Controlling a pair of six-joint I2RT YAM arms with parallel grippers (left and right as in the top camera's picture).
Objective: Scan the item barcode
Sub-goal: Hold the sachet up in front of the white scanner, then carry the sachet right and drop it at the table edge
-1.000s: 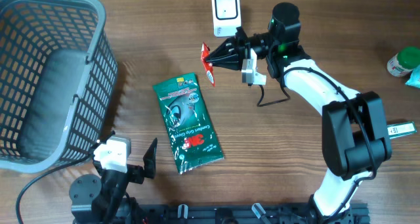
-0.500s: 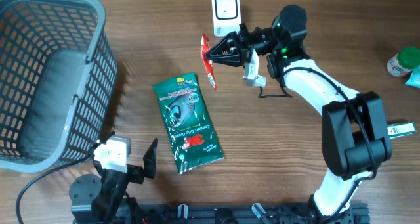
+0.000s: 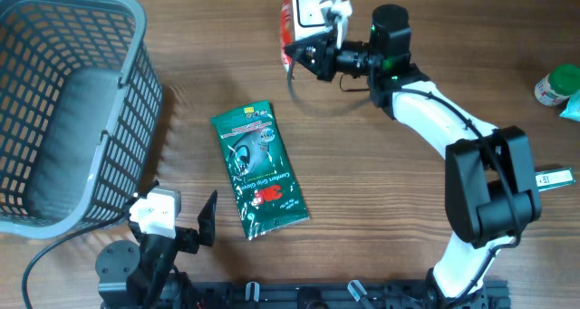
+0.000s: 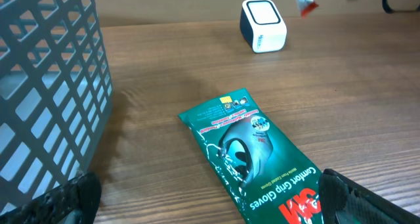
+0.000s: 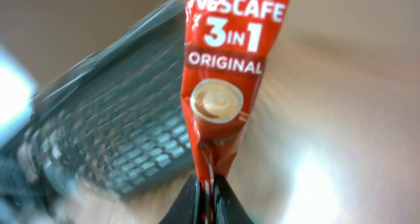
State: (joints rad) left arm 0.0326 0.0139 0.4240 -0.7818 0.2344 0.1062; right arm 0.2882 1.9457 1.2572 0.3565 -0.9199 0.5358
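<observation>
Item: Nescafe sachet point(image 5: 223, 86), pinched at one end in shut right jaws, raised just beside scanner point(image 3: 311, 7). Left jaws wide, empty. Handling: turn barcode face squarely toward scanner window, then pause

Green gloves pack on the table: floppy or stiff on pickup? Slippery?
Likely floppy: the gloves pack is a thin film pouch lying flat on the table, so it would probably sag from a one-edge pinch. Its glossy film looks slippery. Lying flush, its edge may be hard to get under.
</observation>
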